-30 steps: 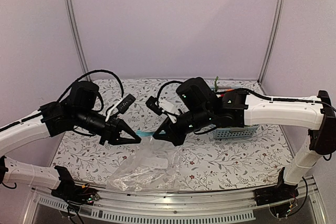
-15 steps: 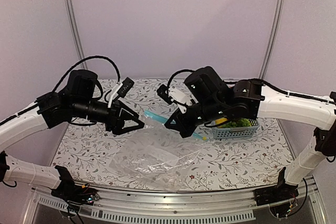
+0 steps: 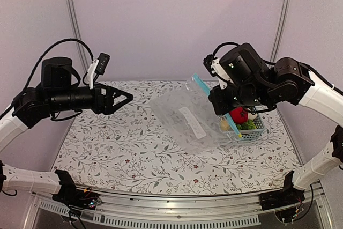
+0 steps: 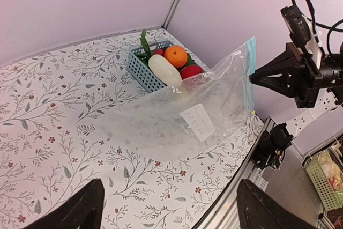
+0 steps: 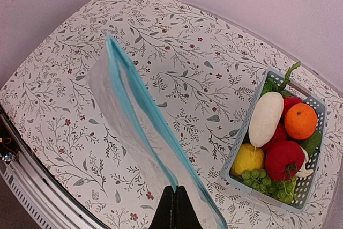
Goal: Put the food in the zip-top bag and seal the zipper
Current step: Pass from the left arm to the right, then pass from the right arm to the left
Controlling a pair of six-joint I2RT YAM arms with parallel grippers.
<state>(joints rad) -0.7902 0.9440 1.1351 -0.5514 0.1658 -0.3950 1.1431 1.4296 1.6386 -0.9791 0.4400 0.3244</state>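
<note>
The clear zip-top bag [image 3: 182,119] hangs tilted above the table, held by its mouth edge. My right gripper [image 5: 176,190] is shut on the light blue zipper [image 5: 138,105] and shows in the top view as right gripper [image 3: 215,101]. The zipper's two strips stand slightly apart above the grip. My left gripper [image 3: 122,100] is open and empty, well left of the bag, its fingers [image 4: 80,210] wide apart over the tablecloth. The food lies in a basket: white radish [image 5: 266,118], orange [image 5: 300,120], tomato [image 5: 282,160], lemon [image 5: 247,159], green bunch [image 5: 262,182].
The light blue mesh basket [image 5: 240,132] stands at the table's right side, just behind the hanging bag's lower end; the top view shows this basket [image 3: 256,131] under the right arm. The floral tablecloth [image 3: 123,148] ends at a metal rail along the near edge.
My left gripper opened, let go of the bag and drew back to the left. My right gripper lifted the bag off the table and carried it right, toward the basket.
</note>
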